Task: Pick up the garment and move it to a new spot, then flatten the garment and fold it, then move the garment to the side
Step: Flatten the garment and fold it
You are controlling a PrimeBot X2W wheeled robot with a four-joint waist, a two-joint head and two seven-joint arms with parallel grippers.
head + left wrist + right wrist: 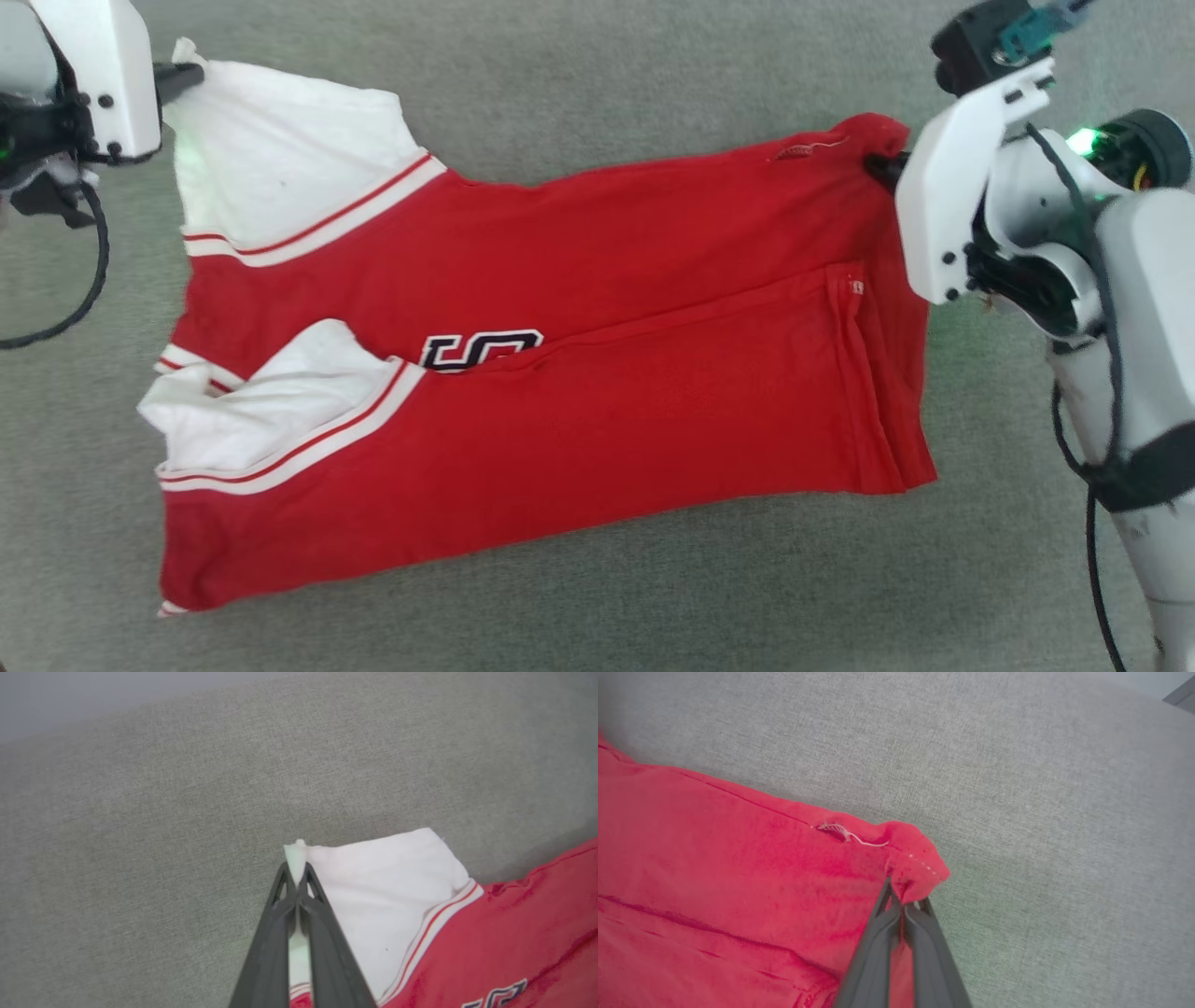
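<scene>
The garment point(579, 392) lies sideways on the grey surface, a red jersey shirt with white sleeves and striped trim, its near half folded over the far half so that part of the black lettering shows. My left gripper point(187, 77) is shut on the tip of the far white sleeve point(373, 891); in the left wrist view its dark fingers point(322, 933) pinch white cloth. My right gripper point(882, 166) is shut on the far red hem corner point(915, 858), which bunches between its fingers point(924, 947) in the right wrist view.
Grey fabric surface point(597, 84) spreads all round the shirt. Black cables hang from both forearms at the left point(89, 280) and right point(1092, 523) edges of the head view.
</scene>
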